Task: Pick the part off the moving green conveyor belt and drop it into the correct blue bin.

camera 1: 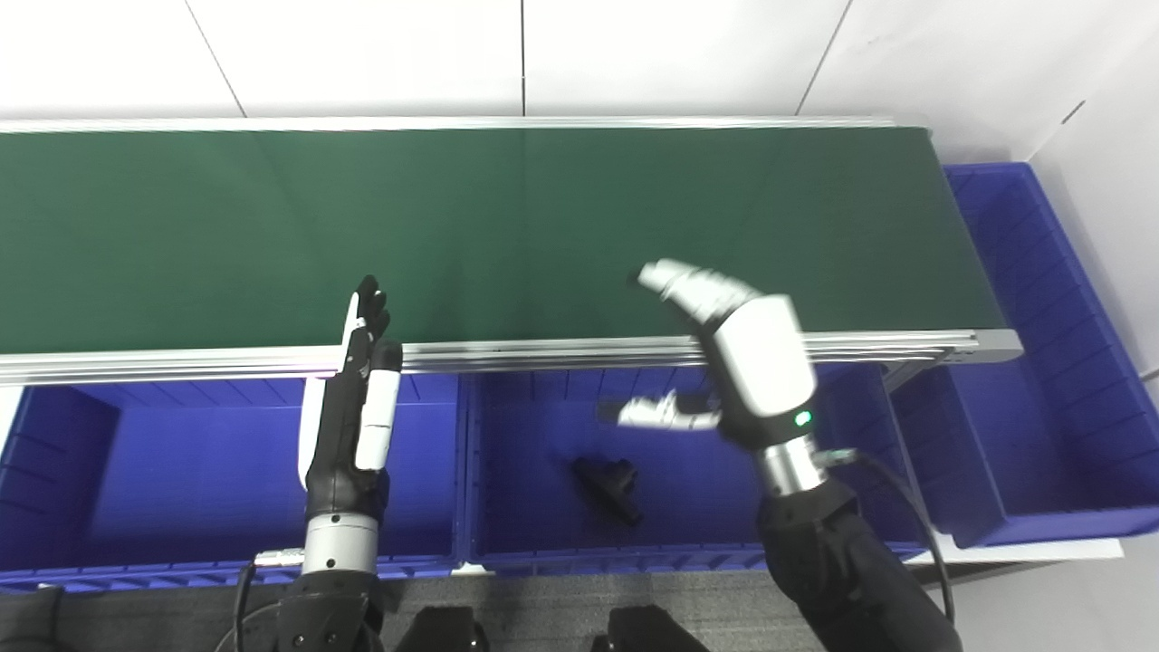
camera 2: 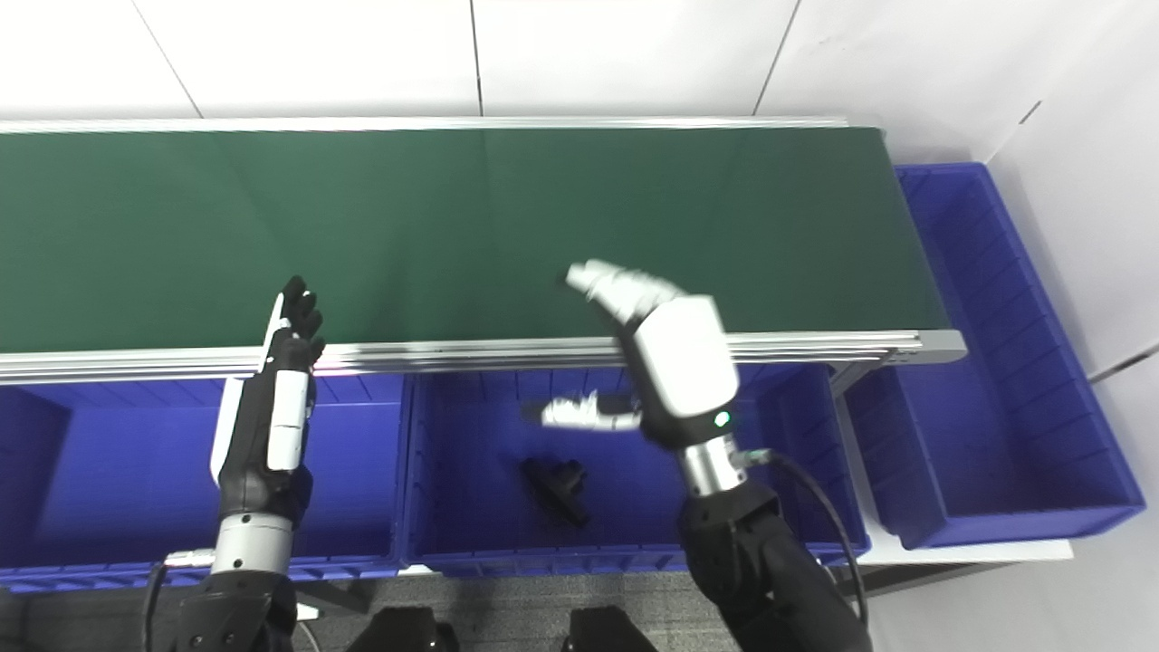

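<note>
Belt check: the dark green conveyor belt (camera 1: 507, 226) with its aluminium side rails carries nothing in either head view. The only part in sight is a small black T-shaped plastic fitting (camera 1: 608, 487), lying on the floor of the middle blue plastic bin (camera 1: 670, 543), below the belt's near rail. Judged from that, the drop appears done for this part.

Right hand (camera 1: 735, 358): white-shelled, raised over the near rail and the middle bin, fingers (camera 1: 681, 281) spread and curled forward over the belt edge, thumb out toward the left. It grips nothing.

Left hand (camera 1: 362, 380): black with white panels, held edge-on and upright at the near rail, above the left blue plastic bin (camera 1: 54, 471). Fingers extended and close together, nothing between them; idle.

A third blue plastic bin (camera 1: 1050, 380) sits off the belt's right end.

Risks from here:
- Right hand hangs just above the belt edge; an incoming part could strike the curled fingers and be knocked askew or off the rail.
- Belt motion: a late or off-centre closure would let a part run past, into the end bin.
- Withdrawing the right arm low could catch the rail or the bin wall.
- Whether the middle bin is the correct one cannot be confirmed; no labels are visible.
</note>
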You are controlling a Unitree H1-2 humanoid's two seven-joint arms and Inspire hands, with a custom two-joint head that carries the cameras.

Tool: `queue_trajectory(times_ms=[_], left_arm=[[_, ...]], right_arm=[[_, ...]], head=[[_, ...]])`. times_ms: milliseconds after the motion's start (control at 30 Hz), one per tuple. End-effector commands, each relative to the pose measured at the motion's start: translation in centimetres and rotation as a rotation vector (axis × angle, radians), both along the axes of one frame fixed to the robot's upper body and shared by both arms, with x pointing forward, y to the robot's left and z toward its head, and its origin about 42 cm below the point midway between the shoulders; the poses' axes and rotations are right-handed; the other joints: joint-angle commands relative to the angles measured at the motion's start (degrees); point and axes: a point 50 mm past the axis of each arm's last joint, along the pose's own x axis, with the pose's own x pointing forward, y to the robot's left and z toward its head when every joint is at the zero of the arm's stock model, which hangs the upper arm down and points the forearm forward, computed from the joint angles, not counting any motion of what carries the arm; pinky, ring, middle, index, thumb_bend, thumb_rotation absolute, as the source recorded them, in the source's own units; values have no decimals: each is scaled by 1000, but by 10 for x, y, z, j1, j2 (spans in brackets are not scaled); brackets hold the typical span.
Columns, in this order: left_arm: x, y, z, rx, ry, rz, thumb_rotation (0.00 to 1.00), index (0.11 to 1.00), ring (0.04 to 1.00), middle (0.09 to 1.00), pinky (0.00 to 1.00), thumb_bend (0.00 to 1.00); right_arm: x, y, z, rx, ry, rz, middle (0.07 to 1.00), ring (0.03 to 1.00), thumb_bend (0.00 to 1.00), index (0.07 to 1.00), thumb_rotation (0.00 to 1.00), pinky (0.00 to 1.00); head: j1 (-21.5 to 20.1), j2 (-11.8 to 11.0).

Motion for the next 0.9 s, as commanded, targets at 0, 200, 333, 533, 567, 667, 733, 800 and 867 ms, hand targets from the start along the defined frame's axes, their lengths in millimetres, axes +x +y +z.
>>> queue_trajectory(times_ms=[0, 200, 333, 533, 567, 667, 733, 800, 867], left_arm=[[-2, 3, 6, 32, -84, 10, 1000, 1000, 997, 1000, 990, 597], [-8, 7, -4, 45, -96, 21, 1000, 1000, 993, 1000, 997, 563], [-11, 10, -9, 68, -99, 29, 1000, 1000, 981, 1000, 999, 581], [-17, 14, -13, 89, -84, 35, 1000, 1000, 972, 995, 989, 611], [-18, 15, -13, 90, -85, 35, 1000, 1000, 971, 994, 991, 615], [-19, 16, -11, 96, -86, 37, 1000, 1000, 970, 995, 994, 626], [-19, 17, -9, 95, -84, 40, 1000, 1000, 968, 991, 995, 636], [-19, 18, -8, 94, -86, 38, 1000, 1000, 968, 992, 998, 628], [-18, 18, -8, 93, -89, 40, 1000, 1000, 971, 996, 998, 617]], right_arm=[[-14, -9, 13, 170, 57, -48, 810, 776, 653, 774, 719, 676], [-54, -19, 14, 626, 220, -123, 887, 814, 564, 870, 857, 788], [-67, -16, -16, 700, 257, -127, 930, 859, 537, 909, 896, 868], [-67, -7, -44, 778, 311, -135, 937, 870, 600, 909, 917, 887], [-67, -6, -46, 779, 316, -138, 936, 872, 606, 909, 923, 882], [-67, -3, -47, 774, 330, -144, 934, 878, 609, 902, 942, 881], [-68, -1, -47, 775, 342, -146, 940, 890, 606, 909, 955, 901], [-70, 1, -47, 770, 361, -142, 941, 891, 621, 912, 964, 900], [-70, 2, -48, 766, 371, -135, 944, 892, 622, 915, 966, 898]], head=[[4, -5], [18, -50], [28, -66], [34, -72], [33, -65], [31, -59], [28, -51], [26, -47], [25, -44]])
